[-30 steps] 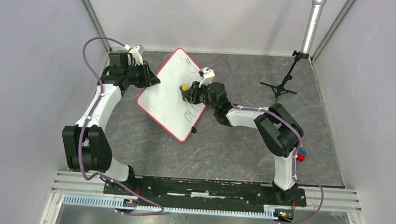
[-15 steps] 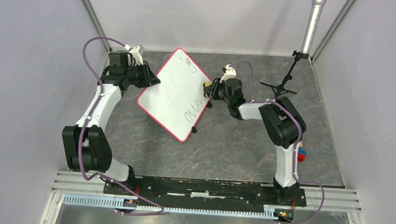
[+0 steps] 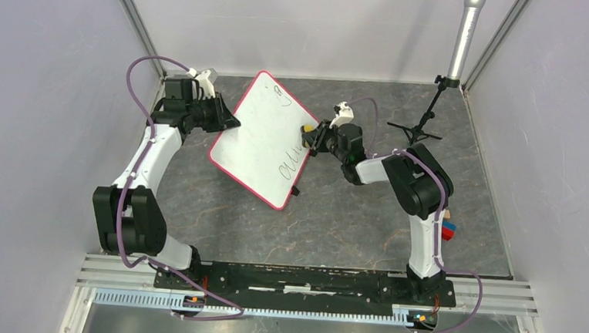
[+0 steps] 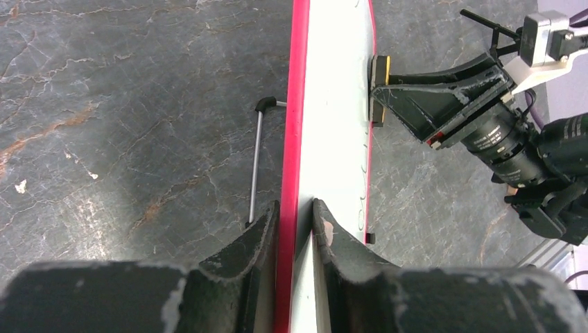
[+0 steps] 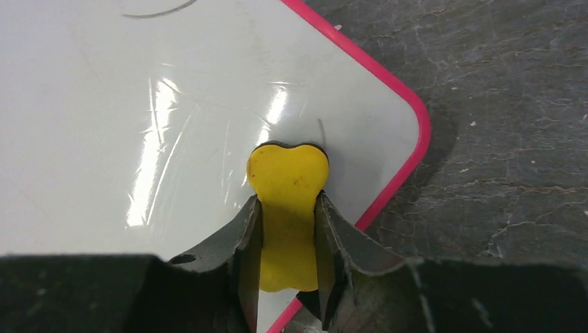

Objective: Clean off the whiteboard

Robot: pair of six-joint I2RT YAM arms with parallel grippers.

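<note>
The whiteboard point(image 3: 258, 137) is white with a red rim and stands tilted up off the floor. Dark handwriting shows near its lower right edge and top corner. My left gripper point(image 3: 228, 121) is shut on its left edge; the left wrist view shows the fingers clamping the red rim point(image 4: 298, 139). My right gripper point(image 3: 311, 137) is shut on a yellow eraser point(image 5: 288, 184), pressed against the board point(image 5: 139, 104) near its right rim. The eraser also shows in the top view point(image 3: 308, 127) and the left wrist view point(image 4: 378, 89).
A black tripod stand point(image 3: 417, 128) with a grey pole point(image 3: 463, 38) stands at the back right. Red and blue blocks point(image 3: 447, 230) sit by the right arm. A thin metal rod point(image 4: 255, 166) lies on the floor under the board. White walls enclose the stone floor.
My right gripper with the eraser swept from the middle of the board to its right edge. The board shifted slightly right and tilted. The left gripper kept its hold.
</note>
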